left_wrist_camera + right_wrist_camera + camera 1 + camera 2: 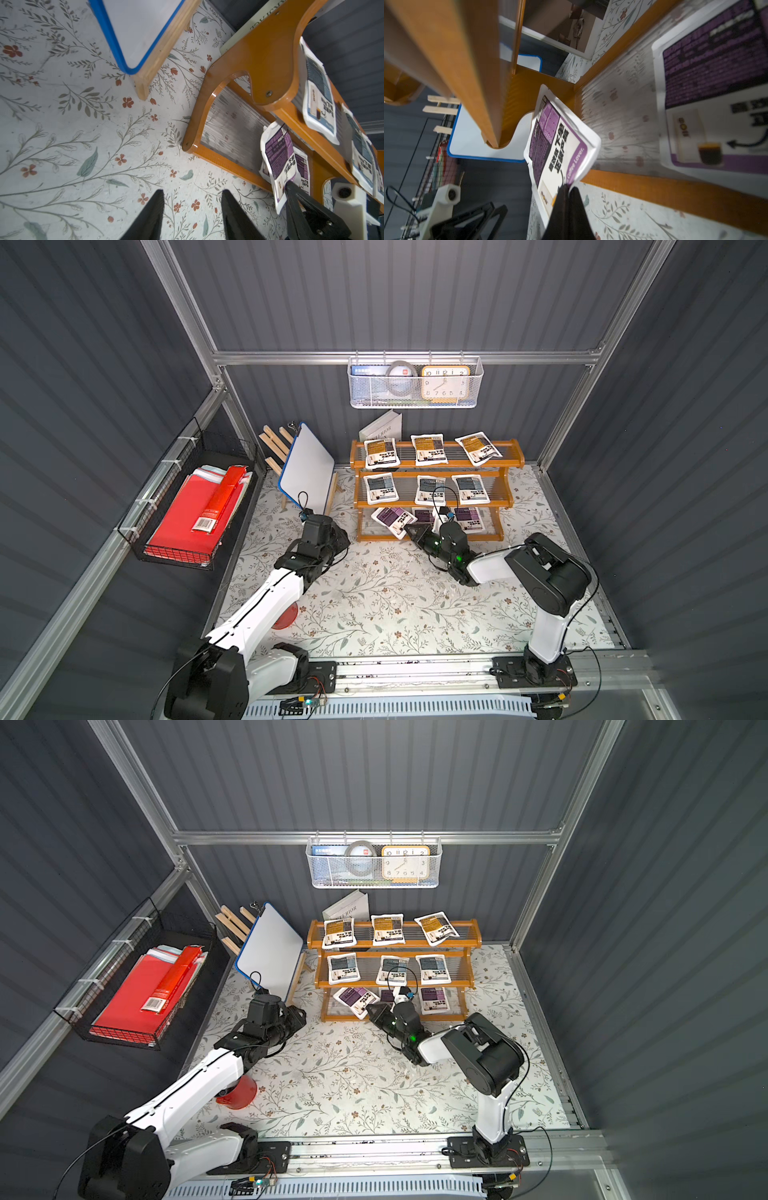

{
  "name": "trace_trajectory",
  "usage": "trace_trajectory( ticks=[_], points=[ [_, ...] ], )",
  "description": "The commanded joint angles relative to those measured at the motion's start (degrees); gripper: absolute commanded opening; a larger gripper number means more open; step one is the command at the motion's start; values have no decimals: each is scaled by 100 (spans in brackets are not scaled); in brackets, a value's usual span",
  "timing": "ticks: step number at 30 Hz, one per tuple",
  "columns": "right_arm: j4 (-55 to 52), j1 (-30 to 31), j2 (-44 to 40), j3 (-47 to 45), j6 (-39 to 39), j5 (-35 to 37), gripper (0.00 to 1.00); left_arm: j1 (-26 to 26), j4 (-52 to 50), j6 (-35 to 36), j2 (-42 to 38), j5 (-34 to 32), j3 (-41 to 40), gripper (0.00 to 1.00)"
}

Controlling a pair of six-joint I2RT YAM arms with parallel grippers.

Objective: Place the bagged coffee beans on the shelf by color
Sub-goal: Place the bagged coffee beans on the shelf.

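Right hand pinches a purple pouch, clearest in the right wrist view.

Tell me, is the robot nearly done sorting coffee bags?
Nearly. Done: three yellow pouches on the shelf's top tier, three blue-grey pouches in the middle, two purple pouches below. In hand: right end effector pinches the last purple pouch, tilted over the bottom rail. Left: lay it flat.
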Motion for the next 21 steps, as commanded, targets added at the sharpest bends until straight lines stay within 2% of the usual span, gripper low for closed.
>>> trace_trajectory(
  ticks=[1,11,14,21],
  points=[
    [-381,98,59,405,868,847,0,4,-242,-259,-390,-277,-200,49],
    [-2922,491,73,1430,2332,1656,0,4,-387,-264,-473,-123,-131,49],
    [-3256,590,104,1573,2508,1872,0,4,-404,-273,-514,-53,-128,49],
    [-3223,653,489,1721,2860,1965,0,4,-687,-211,-750,-65,-64,48]
  ],
)
